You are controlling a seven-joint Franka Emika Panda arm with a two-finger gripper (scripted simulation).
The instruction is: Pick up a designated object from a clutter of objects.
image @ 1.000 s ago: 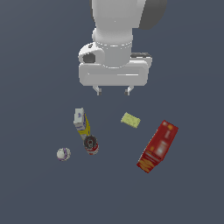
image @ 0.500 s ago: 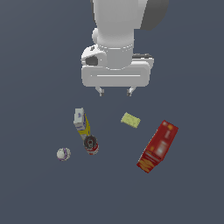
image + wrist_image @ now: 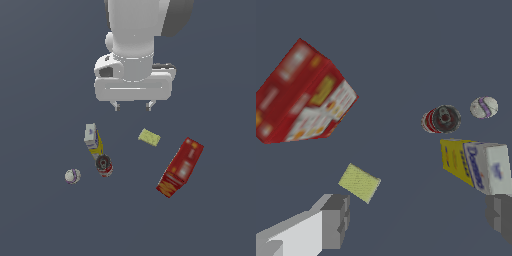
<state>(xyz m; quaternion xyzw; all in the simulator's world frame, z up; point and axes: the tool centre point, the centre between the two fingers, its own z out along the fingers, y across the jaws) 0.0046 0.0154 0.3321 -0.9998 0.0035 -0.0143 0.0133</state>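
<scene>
Pale yellow-green and faintly grainy, the sponge block (image 3: 149,137) lies flat on the dark worktop (image 3: 40,60), alone, between the white-and-yellow box (image 3: 94,140) and the long red box (image 3: 180,167), nearer the red box. It is the thing I am to lift. I judge it light and soft, likely to give under pressure, with a rough surface that should not slip. It is thin, so I would close across its short sides, low against the worktop, and squeeze gently so it does not buckle.

My gripper (image 3: 133,105) hangs above the worktop, off to one side of the block and not over it; in the wrist view the block (image 3: 359,182) sits just beside one finger (image 3: 336,220). My jaws stand wide apart and hold nothing.

Beyond the block, the red box (image 3: 301,95) carries yellow and white panels, but its print is too blurred to read. The white-and-yellow box shows a bluish word on its white face; it reads "Domino". The red can (image 3: 441,119) stands just clear of the white-and-yellow box, and the whitish ball (image 3: 484,107) with a purple mark lies just past the can, apart from it.
</scene>
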